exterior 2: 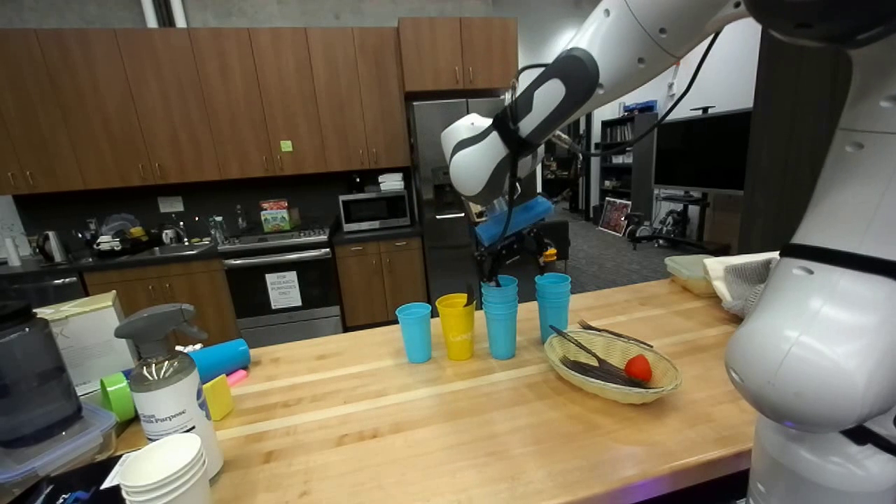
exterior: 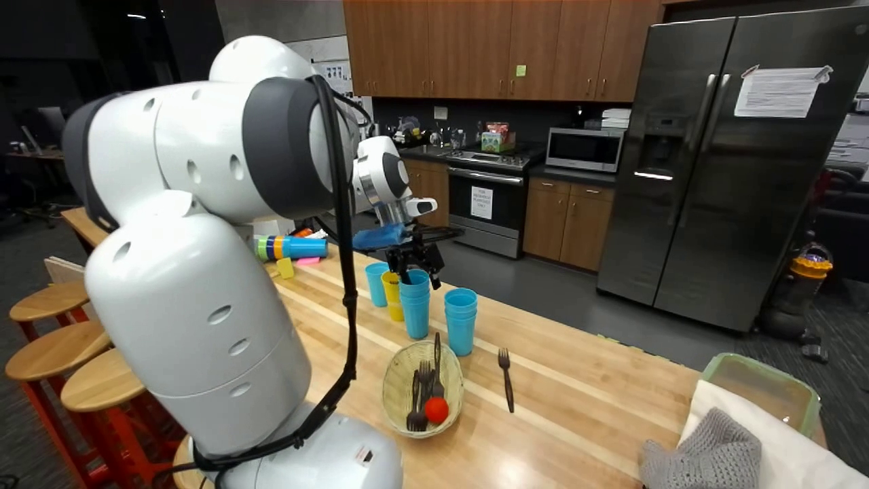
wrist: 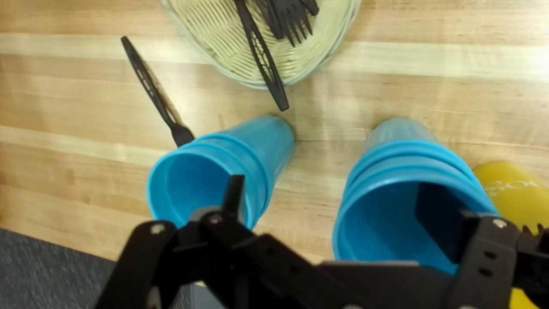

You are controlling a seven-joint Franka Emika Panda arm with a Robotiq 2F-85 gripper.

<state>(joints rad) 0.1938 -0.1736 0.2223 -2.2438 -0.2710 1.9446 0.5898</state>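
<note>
From where I stand: jaws spread wide, gripping nothing. One black finger (wrist: 437, 219) is down inside an upright stack of light-blue tapered plastic cups (wrist: 381, 206); touching the wall or not, can't tell. Wrist-view clock: stack sits off-centre, at 3 o'clock from the middle of the jaws, long axis vertical, mouth up, its 9 o'clock wall in the gap. The opposite black finger (wrist: 233, 195) hangs outside, close by a second light-blue plastic cup stack (wrist: 240, 156) at 9. Hard by the first stack, also toward 3, a yellow plastic cup (wrist: 510, 193). Farther out, a loose black plastic fork (wrist: 150, 88) at 10 and an oval pale wicker basket (wrist: 227, 47) holding more forks (wrist: 288, 10) at 11, all on the pale wooden desk (exterior: 577, 367). Just the one white arm (exterior: 204, 149) here.
</note>
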